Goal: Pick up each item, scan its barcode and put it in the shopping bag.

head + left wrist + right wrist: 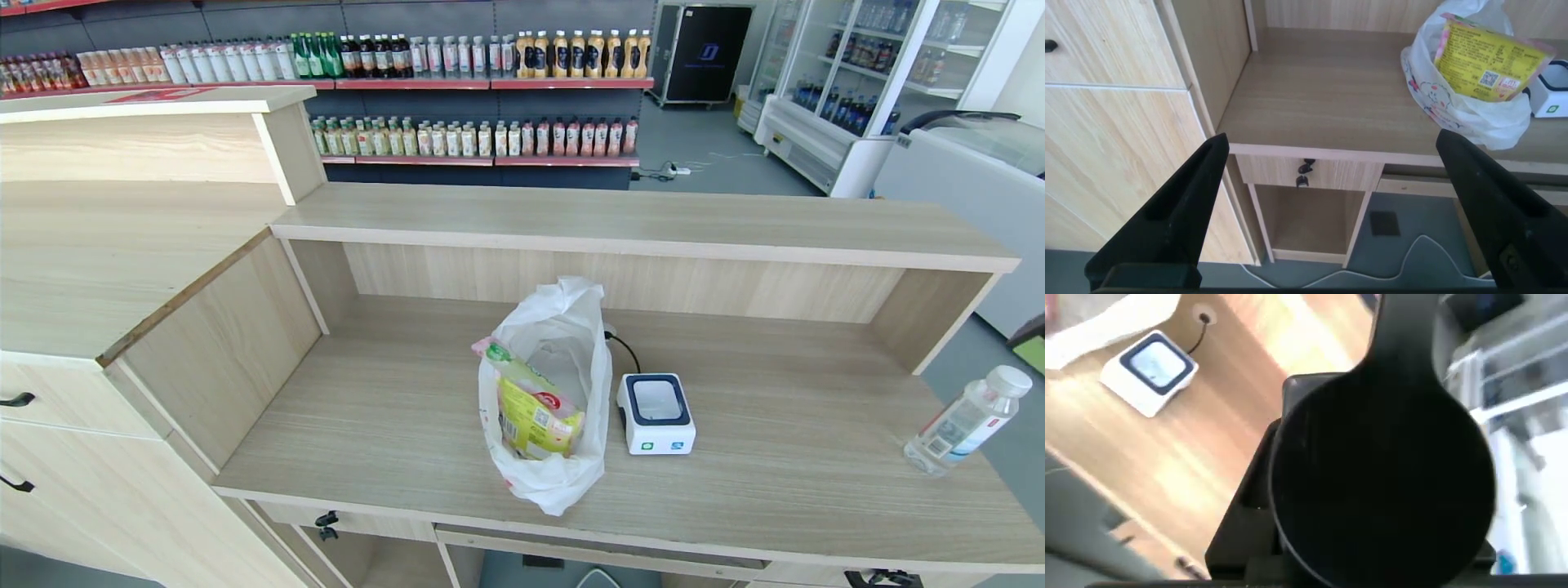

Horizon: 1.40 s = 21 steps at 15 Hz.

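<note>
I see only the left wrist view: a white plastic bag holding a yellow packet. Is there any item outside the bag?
Observer: Yes. A clear plastic bottle with a white cap is at the far right end of the light wooden counter, well apart from the white plastic bag.
Operator: I see only a corner of the scanner. How does it sit?
Observer: The white box scanner sits close to the bag on its right side, with its dark window facing up. A black cable runs from the scanner's back.

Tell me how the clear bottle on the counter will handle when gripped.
The clear bottle looks like thin plastic, likely denting when squeezed. Round, it may roll if tipped. It sits near the counter edge; a push could drop it.
</note>
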Tool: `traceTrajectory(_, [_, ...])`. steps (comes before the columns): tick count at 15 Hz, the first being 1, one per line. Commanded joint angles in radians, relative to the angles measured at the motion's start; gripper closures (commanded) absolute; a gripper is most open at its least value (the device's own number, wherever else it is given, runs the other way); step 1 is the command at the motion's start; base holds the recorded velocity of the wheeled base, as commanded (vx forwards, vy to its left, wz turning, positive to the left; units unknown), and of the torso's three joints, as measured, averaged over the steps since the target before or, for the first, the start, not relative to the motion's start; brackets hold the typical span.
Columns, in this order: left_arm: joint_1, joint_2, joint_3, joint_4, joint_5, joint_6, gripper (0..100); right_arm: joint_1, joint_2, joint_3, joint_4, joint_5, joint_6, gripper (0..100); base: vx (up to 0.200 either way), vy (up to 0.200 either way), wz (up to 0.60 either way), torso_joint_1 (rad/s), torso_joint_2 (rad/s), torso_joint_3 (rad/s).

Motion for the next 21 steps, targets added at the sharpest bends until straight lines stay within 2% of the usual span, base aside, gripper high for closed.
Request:
traceTrajectory(1, [0.000,0.001,0.000,0.000,0.001,0.000,0,-0.009,-0.035,0.002,0.105,-0.015,0.142,100,0.000,0.000,0.00,0.000,0.00,0.000])
traceTrajectory(3, [0.000,0.001,0.000,0.000,0.001,0.000,0,-0.011,-0.022,-0.006,0.199,-0.015,0.240,100,0.000,0.000,0.00,0.000,0.00,0.000])
traceTrajectory(5, [0.000,0.001,0.000,0.000,-0.001,0.000,0,0.004,0.019,-0.012,0.208,-0.015,0.361,100,0.000,0.000,0.00,0.000,0.00,0.000])
traceTrajectory(6, [0.000,0.001,0.000,0.000,-0.001,0.000,0,0.004,0.019,-0.012,0.208,-0.015,0.361,100,0.000,0.000,0.00,0.000,0.00,0.000])
traceTrajectory(8, [0.000,0.001,0.000,0.000,0.001,0.000,0,0.021,0.102,-0.033,0.201,-0.014,0.536,100,0.000,0.000,0.60,0.000,0.00,0.000])
traceTrajectory(11, [0.000,0.001,0.000,0.000,-0.001,0.000,0,0.113,0.222,-0.113,0.181,-0.015,0.731,100,0.000,0.000,0.60,-0.002,0.00,0.002])
traceTrajectory(14, [0.000,0.001,0.000,0.000,-0.001,0.000,0,0.112,0.369,-0.142,0.133,-0.011,0.803,100,0.000,0.000,0.60,0.007,0.00,0.001])
traceTrajectory(15, [0.000,0.001,0.000,0.000,0.001,0.000,0,0.089,0.410,-0.124,0.125,0.018,0.807,100,0.000,0.000,0.60,-0.002,0.00,0.002])
traceTrajectory(18, [0.000,0.001,0.000,0.000,-0.001,0.000,0,-0.005,0.487,-0.038,0.056,0.200,0.801,100,0.000,0.000,0.00,0.000,0.00,0.000])
traceTrajectory(19, [0.000,0.001,0.000,0.000,0.001,0.000,0,-0.054,0.513,0.001,-0.008,0.276,0.803,100,0.000,0.000,0.00,0.000,0.00,0.000])
traceTrajectory(20, [0.000,0.001,0.000,0.000,-0.001,0.000,0,-0.072,0.525,0.019,-0.042,0.298,0.803,100,0.000,0.000,0.00,0.000,0.00,0.000])
traceTrajectory(21, [0.000,0.001,0.000,0.000,-0.001,0.000,0,-0.126,0.584,0.080,-0.192,0.353,0.803,100,0.000,0.000,0.00,0.000,0.00,0.000])
